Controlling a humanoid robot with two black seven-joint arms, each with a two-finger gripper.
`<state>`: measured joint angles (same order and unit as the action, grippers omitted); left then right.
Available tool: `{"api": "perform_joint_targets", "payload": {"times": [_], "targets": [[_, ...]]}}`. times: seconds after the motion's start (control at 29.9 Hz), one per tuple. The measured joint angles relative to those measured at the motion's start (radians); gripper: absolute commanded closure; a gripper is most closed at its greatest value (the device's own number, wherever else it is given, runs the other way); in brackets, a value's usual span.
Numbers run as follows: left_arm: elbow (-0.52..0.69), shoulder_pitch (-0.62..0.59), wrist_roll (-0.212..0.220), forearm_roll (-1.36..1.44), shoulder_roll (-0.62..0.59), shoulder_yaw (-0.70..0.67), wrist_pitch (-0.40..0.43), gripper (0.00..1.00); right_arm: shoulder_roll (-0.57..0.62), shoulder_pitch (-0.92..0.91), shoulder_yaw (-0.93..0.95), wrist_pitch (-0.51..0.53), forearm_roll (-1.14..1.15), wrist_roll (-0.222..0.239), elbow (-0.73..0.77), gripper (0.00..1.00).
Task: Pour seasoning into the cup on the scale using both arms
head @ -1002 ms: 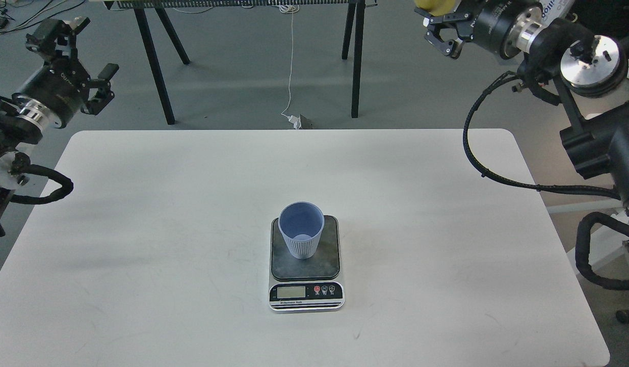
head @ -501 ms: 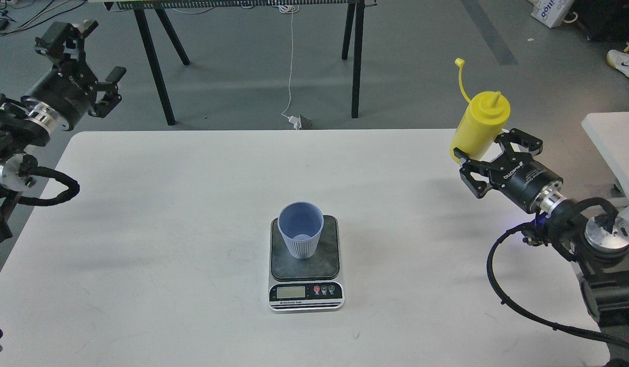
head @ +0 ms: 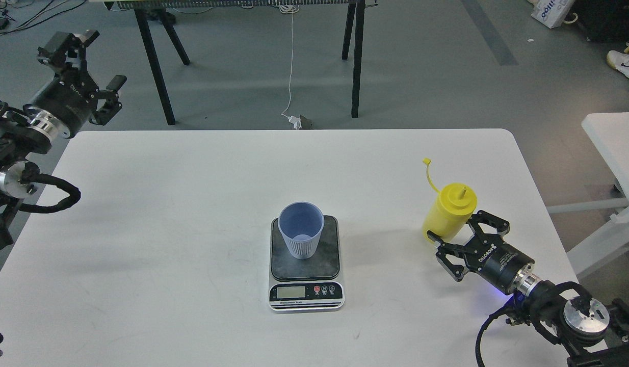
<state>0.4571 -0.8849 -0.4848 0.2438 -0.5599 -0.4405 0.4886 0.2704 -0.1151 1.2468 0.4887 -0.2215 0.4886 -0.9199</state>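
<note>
seasoning (head: 449,213) stands upright, nozzle up, clasped low by the right tool (head: 453,244), well right of the cup (head: 300,230) on the scale (head: 305,265) mid-desk (head: 166,229). left tool (head: 85,66) hangs spread and empty, farther off.

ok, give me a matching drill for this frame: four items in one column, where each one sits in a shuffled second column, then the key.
Items
1. cup
2. scale
3. seasoning bottle
4. left gripper

Places
A. off the far-left corner of the table, fingers spread, holding nothing
B. right side of the table, at the right gripper
C. middle of the table, display toward the robot
D. upright on the dark platform

Pairs: 1-D, 2-C, 3-B, 4-A
</note>
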Motion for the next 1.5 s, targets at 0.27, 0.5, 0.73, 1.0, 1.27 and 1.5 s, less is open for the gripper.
{"api": "perform_joint_targets", "payload": {"times": [0.27,0.5,0.73,1.0,1.27,1.5], "targets": [[0.000,0.000,0.001,0.000,0.000,0.000,0.000,0.01,0.009,0.016,-0.019,0.000,0.005,0.000,0.011,0.59],[0.000,0.001,0.001,0.000,0.011,-0.001,0.000,0.01,0.011,0.019,-0.024,0.000,0.007,0.000,0.016,0.10],[0.000,0.001,0.001,0.000,0.012,0.000,0.000,0.01,0.009,0.034,-0.024,0.000,0.004,0.000,0.013,0.05],[0.000,0.001,0.001,0.000,0.009,0.000,0.000,0.01,0.038,0.085,-0.020,0.000,-0.001,0.000,0.001,0.05],[0.000,0.000,0.001,0.000,0.012,0.000,0.000,0.01,0.196,0.171,0.000,0.000,-0.066,0.000,-0.067,0.05],[0.005,0.027,0.000,-0.001,0.017,-0.001,0.000,0.01,0.324,0.117,0.120,0.000,-0.106,0.000,-0.130,0.03]]}}
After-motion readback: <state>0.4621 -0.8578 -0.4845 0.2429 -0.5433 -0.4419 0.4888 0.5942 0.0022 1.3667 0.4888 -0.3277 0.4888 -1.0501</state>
